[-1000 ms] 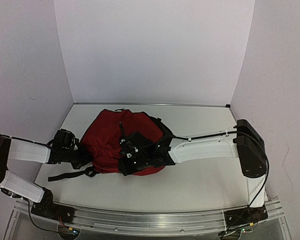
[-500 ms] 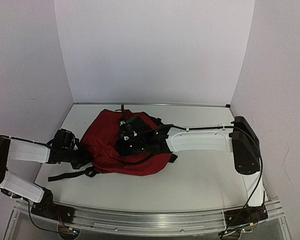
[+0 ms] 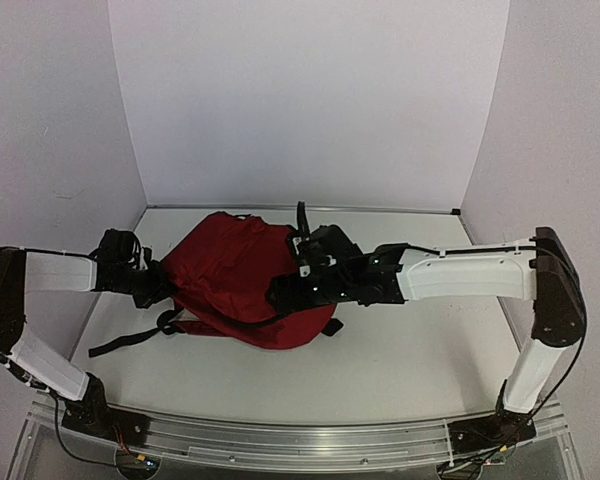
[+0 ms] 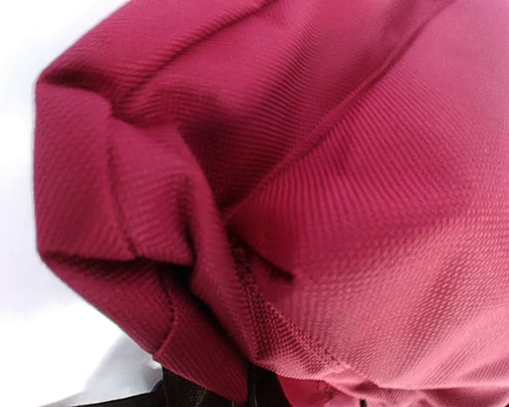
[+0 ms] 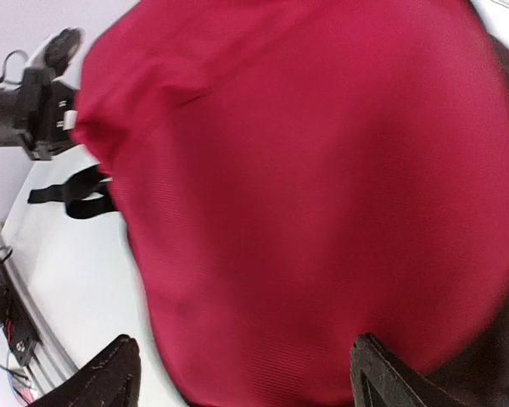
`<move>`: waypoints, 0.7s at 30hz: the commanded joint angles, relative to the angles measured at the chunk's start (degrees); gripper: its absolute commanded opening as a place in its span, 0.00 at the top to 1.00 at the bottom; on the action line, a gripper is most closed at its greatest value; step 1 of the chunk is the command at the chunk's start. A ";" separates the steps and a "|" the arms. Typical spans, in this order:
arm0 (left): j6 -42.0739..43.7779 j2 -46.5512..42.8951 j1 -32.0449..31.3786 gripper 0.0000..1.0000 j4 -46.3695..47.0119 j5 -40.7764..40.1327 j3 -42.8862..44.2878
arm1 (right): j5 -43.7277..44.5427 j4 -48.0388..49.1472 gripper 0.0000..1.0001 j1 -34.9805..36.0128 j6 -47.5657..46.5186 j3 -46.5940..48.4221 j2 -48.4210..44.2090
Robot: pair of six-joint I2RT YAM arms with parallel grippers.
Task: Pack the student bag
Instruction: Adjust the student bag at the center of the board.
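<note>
The student bag (image 3: 230,280), a dark red backpack of ribbed woven fabric, bulges into a rounded, creased mound. It lies on the white surface (image 3: 410,350) between the two claws. The right claw (image 3: 283,292) sits over the bag's right half, fingers spread wide with red cloth beyond them and nothing pinched. The left claw (image 3: 158,283) is closed tight on a fold at the bag's left end. A black strap (image 3: 125,343) trails over the surface just beside that claw.
</note>
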 commanded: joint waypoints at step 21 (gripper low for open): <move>8.64 -24.39 -0.35 0.28 -13.10 3.50 1.22 | -15.77 11.36 0.41 -10.36 9.17 -0.22 3.73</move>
